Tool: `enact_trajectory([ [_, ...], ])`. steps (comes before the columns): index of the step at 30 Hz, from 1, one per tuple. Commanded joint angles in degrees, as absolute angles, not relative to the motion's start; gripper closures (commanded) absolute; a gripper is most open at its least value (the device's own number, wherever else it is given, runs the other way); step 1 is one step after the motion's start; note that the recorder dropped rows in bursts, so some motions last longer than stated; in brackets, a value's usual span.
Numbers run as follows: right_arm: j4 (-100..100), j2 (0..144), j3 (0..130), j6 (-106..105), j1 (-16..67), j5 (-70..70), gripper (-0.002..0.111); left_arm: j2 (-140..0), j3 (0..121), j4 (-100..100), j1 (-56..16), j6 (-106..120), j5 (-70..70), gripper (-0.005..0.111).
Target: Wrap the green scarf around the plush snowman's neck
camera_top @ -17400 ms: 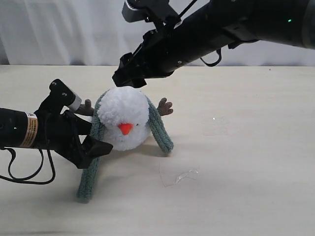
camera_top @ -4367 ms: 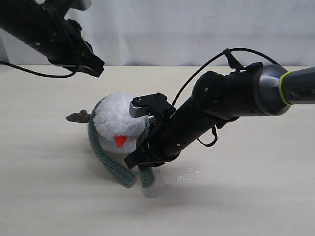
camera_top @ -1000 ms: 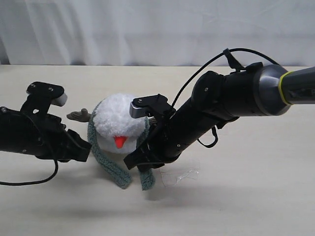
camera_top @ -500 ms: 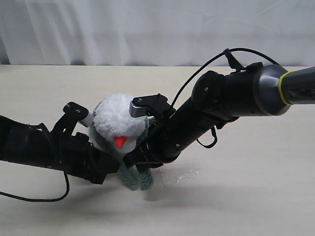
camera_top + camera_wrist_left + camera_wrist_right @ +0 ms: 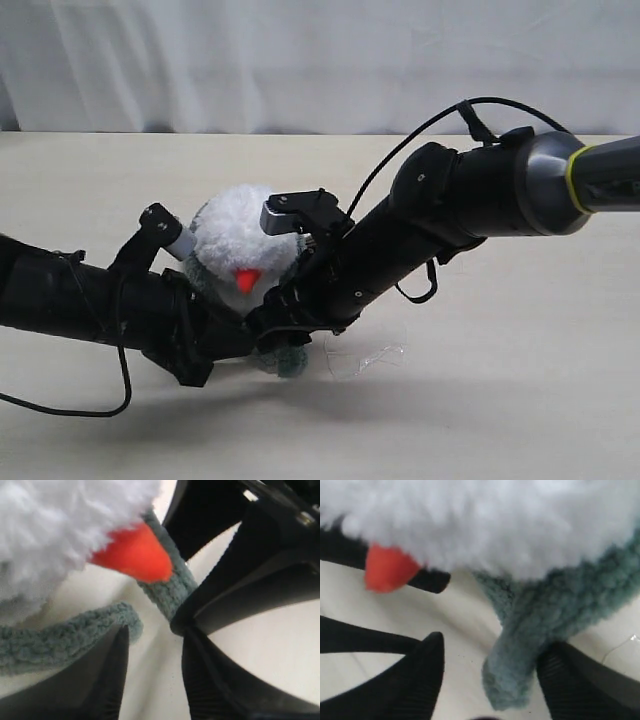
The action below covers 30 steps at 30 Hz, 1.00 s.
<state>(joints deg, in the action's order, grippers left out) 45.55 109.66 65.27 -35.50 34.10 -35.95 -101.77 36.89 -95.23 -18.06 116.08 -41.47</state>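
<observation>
The plush snowman (image 5: 238, 240) sits mid-table, its orange nose (image 5: 247, 279) facing front. The green scarf (image 5: 284, 359) hangs round its neck, and both ends come down below the nose. My left gripper (image 5: 222, 344) lies low at the snowman's front left. In the left wrist view it (image 5: 155, 647) is open over bare table, with one scarf end (image 5: 70, 636) beside a finger. My right gripper (image 5: 278, 318) reaches in from the right. It (image 5: 492, 652) is open too, and the other scarf end (image 5: 520, 672) hangs between its fingers, against one of them.
A crumpled bit of clear film (image 5: 365, 358) lies on the pale tabletop (image 5: 520, 400) just right of the snowman. A white curtain (image 5: 300, 60) closes off the back. The two black arms crowd together in front of the toy.
My left arm has come in low from the left, under the snowman's front. The scarf ends have bunched together below the nose. The right arm has come down.
</observation>
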Motion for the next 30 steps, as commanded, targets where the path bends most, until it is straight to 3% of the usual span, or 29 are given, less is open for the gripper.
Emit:
enact_trajectory([
  [1,45.7,109.2,65.0,-36.5,34.2,-37.3,0.034,-98.1,36.8,-88.4,-18.0,108.1,-38.8,0.072],
  [11,40.5,109.0,66.1,-33.5,34.2,-40.4,0.033,-94.0,36.2,-71.1,-18.0,87.2,-38.1,0.072],
  [18,29.3,105.7,66.1,-23.5,34.1,-38.2,0.033,-94.0,33.6,-77.9,-18.0,87.4,-24.2,0.072],
  [25,27.0,100.7,66.0,-22.5,34.1,-42.5,0.033,-96.7,33.4,-88.3,-18.0,97.8,-24.1,0.072],
  [30,14.0,100.1,65.6,-12.6,34.1,-42.8,0.049,-100.9,33.4,-94.0,-18.0,105.7,-28.4,0.072],
])
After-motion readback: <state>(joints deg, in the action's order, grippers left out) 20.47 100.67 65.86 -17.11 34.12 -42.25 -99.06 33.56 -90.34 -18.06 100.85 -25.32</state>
